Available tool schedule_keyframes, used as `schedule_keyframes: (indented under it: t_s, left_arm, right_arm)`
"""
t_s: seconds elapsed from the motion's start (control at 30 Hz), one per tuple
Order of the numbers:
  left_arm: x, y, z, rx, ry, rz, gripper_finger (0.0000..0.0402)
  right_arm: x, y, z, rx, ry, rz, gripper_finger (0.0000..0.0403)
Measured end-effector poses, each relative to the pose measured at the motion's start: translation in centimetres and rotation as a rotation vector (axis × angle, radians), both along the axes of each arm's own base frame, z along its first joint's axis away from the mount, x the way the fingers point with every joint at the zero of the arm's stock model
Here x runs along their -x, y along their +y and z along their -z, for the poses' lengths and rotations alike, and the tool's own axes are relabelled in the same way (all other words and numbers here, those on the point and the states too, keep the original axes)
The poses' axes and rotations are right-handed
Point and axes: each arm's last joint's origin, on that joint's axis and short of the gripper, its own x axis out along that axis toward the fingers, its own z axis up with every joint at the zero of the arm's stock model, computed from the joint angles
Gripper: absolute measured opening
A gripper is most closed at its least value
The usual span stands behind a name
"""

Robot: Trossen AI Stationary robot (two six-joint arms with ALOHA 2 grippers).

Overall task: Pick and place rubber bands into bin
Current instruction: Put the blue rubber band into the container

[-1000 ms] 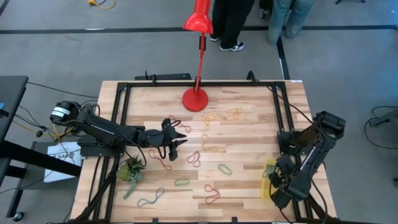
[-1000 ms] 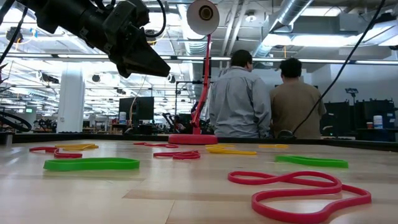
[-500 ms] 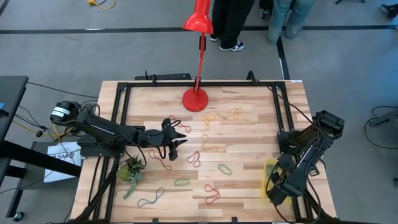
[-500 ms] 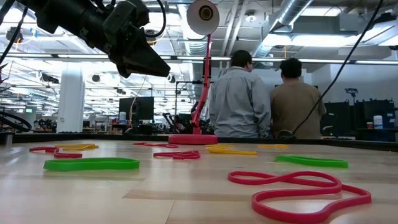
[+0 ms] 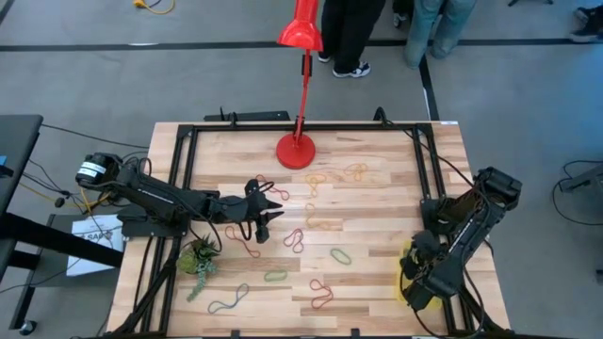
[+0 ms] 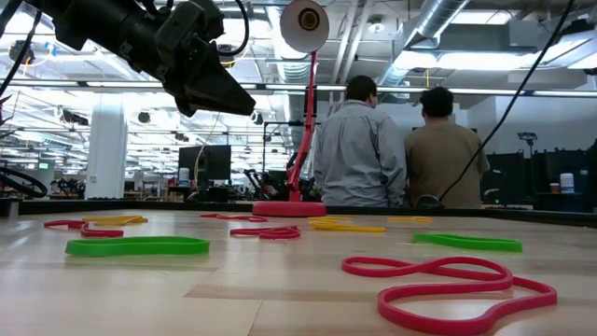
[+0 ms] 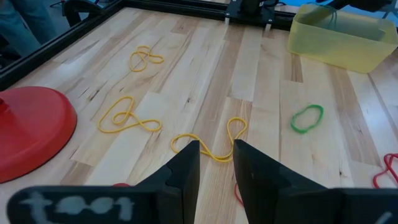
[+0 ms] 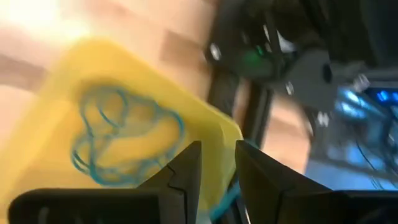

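Rubber bands lie scattered on the wooden table: red ones [image 5: 295, 240], green ones [image 5: 340, 254] [image 5: 275, 276], a grey-blue one [image 5: 228, 301], and yellow ones [image 5: 325, 221] [image 7: 211, 146]. The yellow bin [image 5: 407, 256] [image 7: 339, 34] sits near the table's right edge. A blue band [image 8: 124, 137] lies inside it. My right gripper [image 5: 415, 282] [image 8: 216, 168] hovers over the bin, part open, with a blue strand between its fingers. My left gripper [image 5: 268, 212] [image 6: 250, 105] [image 7: 216, 165] hangs part open above the table's middle left, over a yellow band. My right gripper is part open around a blue rubber band; only a short strand [image 8: 225, 198] shows in the gap between the two fingers. It comes from above, over the bin. The rest of the band is hidden by the gripper itself.
A red lamp base [image 5: 297, 151] [image 7: 31, 130] stands at the table's far middle, its stem rising toward the far edge. A small green plant [image 5: 200, 259] lies near the left edge. A black frame [image 5: 188, 141] borders the table. People stand beyond the far edge [image 6: 359, 149].
My right gripper has shifted a little toward the table's left, so it stands further over the bin and covers more of it. My left arm and the bands on the table have kept still.
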Motion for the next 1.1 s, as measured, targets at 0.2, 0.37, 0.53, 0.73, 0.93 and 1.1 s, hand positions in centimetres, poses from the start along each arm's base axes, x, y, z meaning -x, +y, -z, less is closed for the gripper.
schedule_keyframes:
  t_s: [0.2, 0.37, 0.53, 0.73, 0.93, 1.1]
  left_arm:
    - [0.0, 0.0, 0.0, 0.000, 0.000, 0.000, 0.0087]
    - [0.0, 0.0, 0.0, 0.000, 0.000, 0.000, 0.0087]
    - [0.0, 0.0, 0.0, 0.000, 0.000, 0.000, 0.0087]
    - [0.0, 0.0, 0.0, 0.000, 0.001, 0.000, 0.0087]
    - [0.0, 0.0, 0.0, 0.000, 0.001, 0.000, 0.0087]
    - [0.0, 0.0, 0.0, 0.000, 0.000, 0.000, 0.0087]
  right_arm:
    - [0.2, 0.4, 0.1, -0.068, 0.069, 0.106, 0.0093]
    - [-0.3, 0.9, 0.4, -0.112, 0.003, 0.094, 0.0093]
    - [-0.3, 1.1, 0.5, -0.155, 0.007, 0.044, 0.0093]
    - [0.2, 1.7, 0.6, -0.206, 0.013, -0.057, 0.0093]
    - [1.1, 2.7, 0.8, -0.243, -0.005, -0.089, 0.0093]
    - [2.5, 2.6, 1.8, -0.209, 0.014, -0.142, 0.0093]
